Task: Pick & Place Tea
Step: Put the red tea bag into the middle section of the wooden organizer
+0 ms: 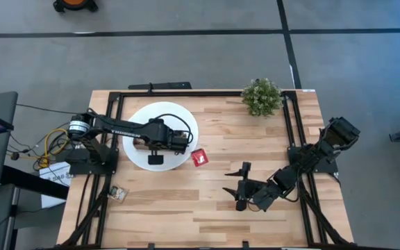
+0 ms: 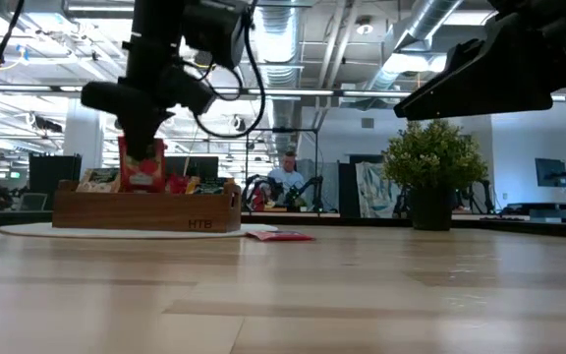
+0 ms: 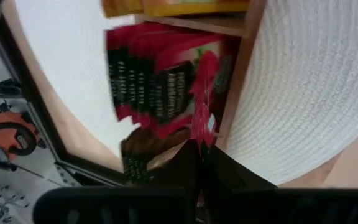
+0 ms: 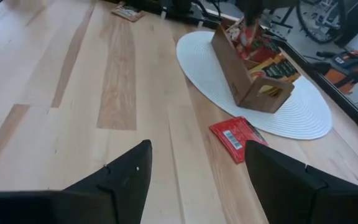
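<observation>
A red tea packet [image 3: 202,93] is clamped in the left gripper [image 3: 199,146], directly over the wooden tray [image 2: 145,210]; placing seems underway, and release comes next. Another packet [image 1: 199,157] lies beside the open, idle right gripper [image 1: 242,185].

Overhead, table-level, two wrist views (tray [image 1: 160,141] shared)

- Table [image 1: 207,208]: pale wood planks, black frame rails.
- Disc [image 1: 179,114]: white, ribbed weave.
- Tray [image 4: 232,62]: brown wood.
- Sachets in tray [image 3: 160,81]: red, black backs with white print.
- Loose sachet [image 1: 199,157], 4 o'clock of disc: red, white barcode patch.
- Plant [image 1: 261,96]: green.
</observation>
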Robot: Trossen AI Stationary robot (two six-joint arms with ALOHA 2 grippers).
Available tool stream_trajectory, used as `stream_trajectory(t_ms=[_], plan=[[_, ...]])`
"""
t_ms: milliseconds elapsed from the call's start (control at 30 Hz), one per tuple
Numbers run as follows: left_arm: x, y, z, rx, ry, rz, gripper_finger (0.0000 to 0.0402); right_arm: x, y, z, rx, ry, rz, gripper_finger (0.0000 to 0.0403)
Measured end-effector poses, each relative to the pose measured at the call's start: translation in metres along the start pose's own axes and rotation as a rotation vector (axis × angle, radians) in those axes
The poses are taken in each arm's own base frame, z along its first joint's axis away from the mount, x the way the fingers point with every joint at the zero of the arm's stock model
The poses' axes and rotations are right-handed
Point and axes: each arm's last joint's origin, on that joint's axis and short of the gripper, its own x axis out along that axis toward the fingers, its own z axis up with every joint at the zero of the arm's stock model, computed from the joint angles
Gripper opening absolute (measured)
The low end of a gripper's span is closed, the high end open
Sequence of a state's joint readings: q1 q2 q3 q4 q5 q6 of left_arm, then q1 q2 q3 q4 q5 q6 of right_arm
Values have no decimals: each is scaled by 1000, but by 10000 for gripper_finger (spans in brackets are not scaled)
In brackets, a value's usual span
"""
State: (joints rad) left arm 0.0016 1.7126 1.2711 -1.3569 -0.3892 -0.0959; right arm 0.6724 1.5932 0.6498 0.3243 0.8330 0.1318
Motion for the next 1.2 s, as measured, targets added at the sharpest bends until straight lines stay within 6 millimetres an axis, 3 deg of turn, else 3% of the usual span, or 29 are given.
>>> stream_trajectory(t_ms=[567,1200], plan=[[21,-8,2,31,-23,-29,0,0,0,0,2,-1,4,248],[23,-7,5,-6,-52,-68,0,0,1,0,4,1,23,248]])
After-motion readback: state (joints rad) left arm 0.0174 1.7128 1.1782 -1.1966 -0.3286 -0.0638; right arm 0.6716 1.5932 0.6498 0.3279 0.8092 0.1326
